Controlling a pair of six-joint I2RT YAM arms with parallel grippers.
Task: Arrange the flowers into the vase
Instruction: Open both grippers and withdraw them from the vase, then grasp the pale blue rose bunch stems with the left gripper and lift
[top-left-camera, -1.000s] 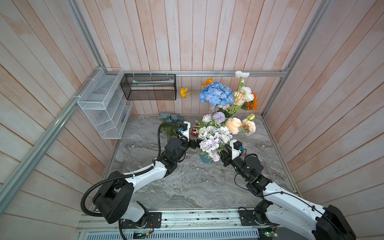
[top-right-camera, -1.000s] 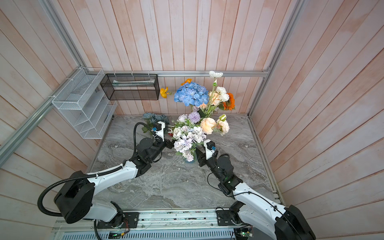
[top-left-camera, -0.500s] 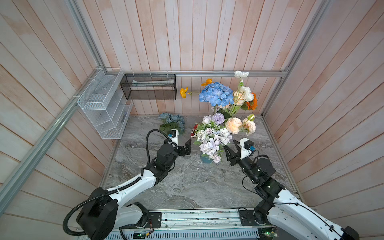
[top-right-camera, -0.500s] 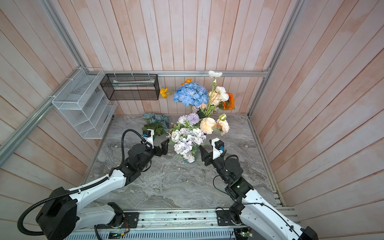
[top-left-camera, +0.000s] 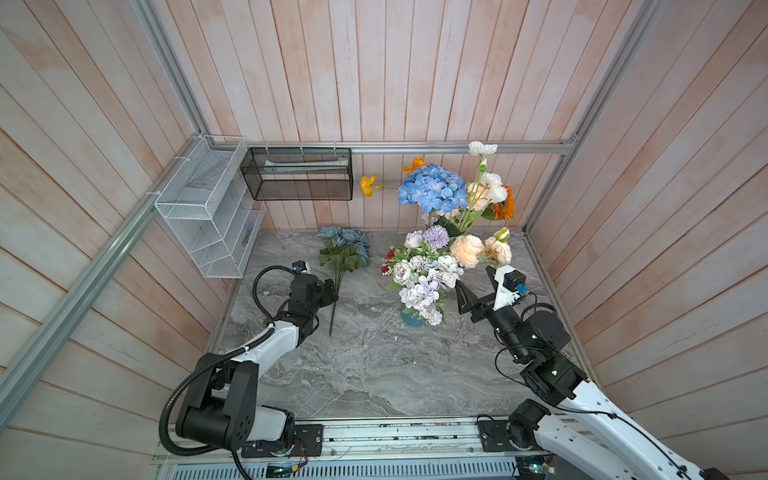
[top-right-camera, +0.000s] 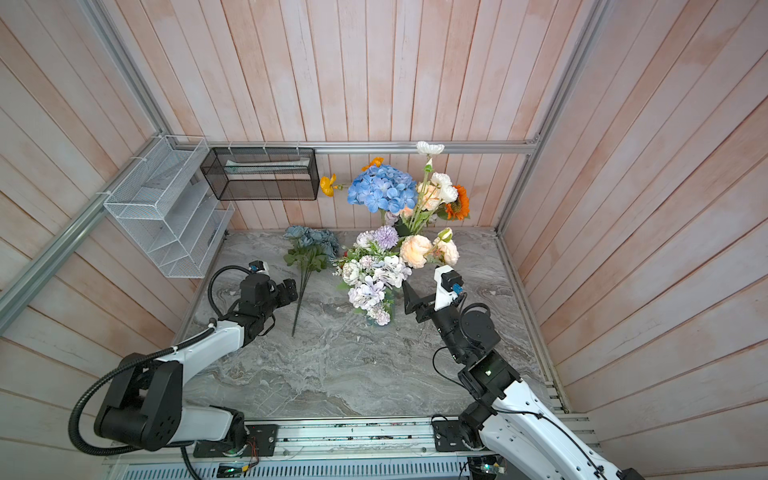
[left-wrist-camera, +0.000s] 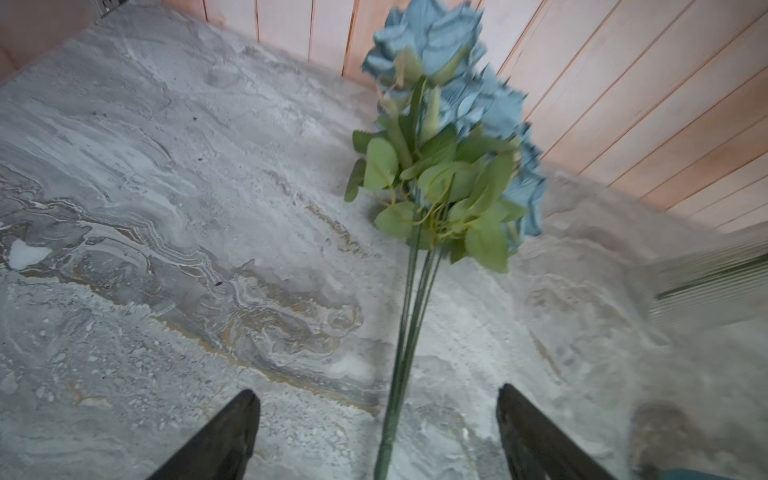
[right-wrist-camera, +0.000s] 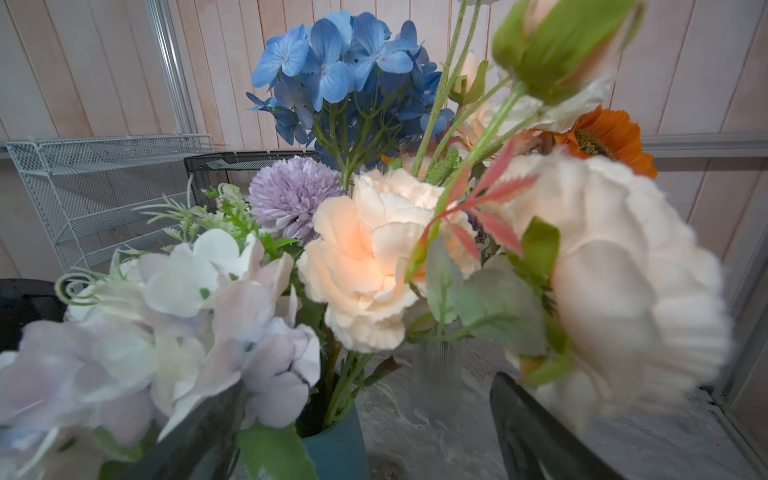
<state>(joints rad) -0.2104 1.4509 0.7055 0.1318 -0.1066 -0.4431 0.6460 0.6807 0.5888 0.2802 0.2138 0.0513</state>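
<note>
Left tool (left-wrist-camera: 377, 392), spread wide, nears stems of dusty-blue roses (left-wrist-camera: 453, 104).

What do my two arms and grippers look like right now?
Both arms: white shells, black joint housings, black tapered fingers. The left arm carries a ribbed black hose; the right gripper has a white camera mount with a blue connector.

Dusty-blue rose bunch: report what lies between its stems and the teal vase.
Bare marble tabletop only, seen in both top views, between the dusty-blue rose bunch lying flat and the teal vase; lilac blooms overhang the vase.
</note>
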